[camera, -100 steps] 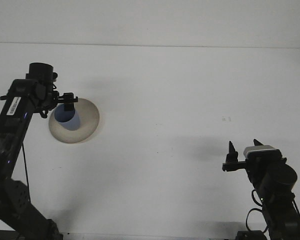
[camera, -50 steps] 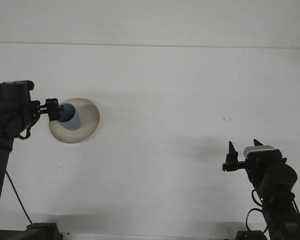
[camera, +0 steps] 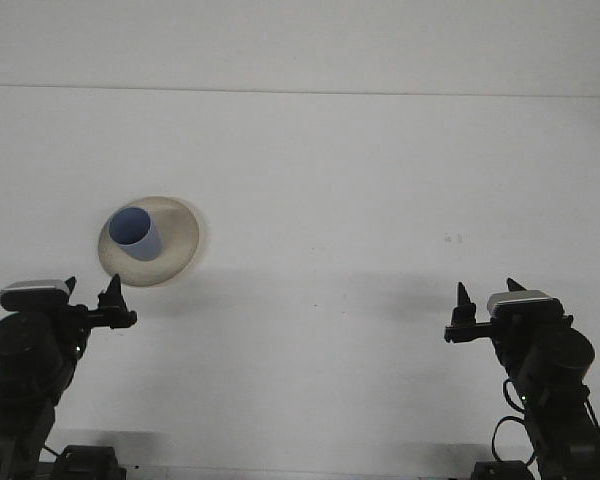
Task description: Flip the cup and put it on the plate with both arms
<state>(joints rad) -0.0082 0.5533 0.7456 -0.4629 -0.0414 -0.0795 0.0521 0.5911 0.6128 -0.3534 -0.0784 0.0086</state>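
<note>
A blue cup [camera: 136, 232] stands mouth-up on a beige plate [camera: 175, 243] at the left of the white table. My left gripper [camera: 92, 294] sits low at the front left, below the plate and apart from it, fingers open with nothing between them. My right gripper [camera: 489, 292] rests at the front right, far from the cup, and is open and holds nothing too.
The white table [camera: 330, 200] stretches back to a pale wall [camera: 300, 40] at the far edge. A small dark mark [camera: 452, 238] lies on the surface right of centre.
My left arm has let go of the cup on the plate and pulled back down to the front left. The right arm has stayed still.
</note>
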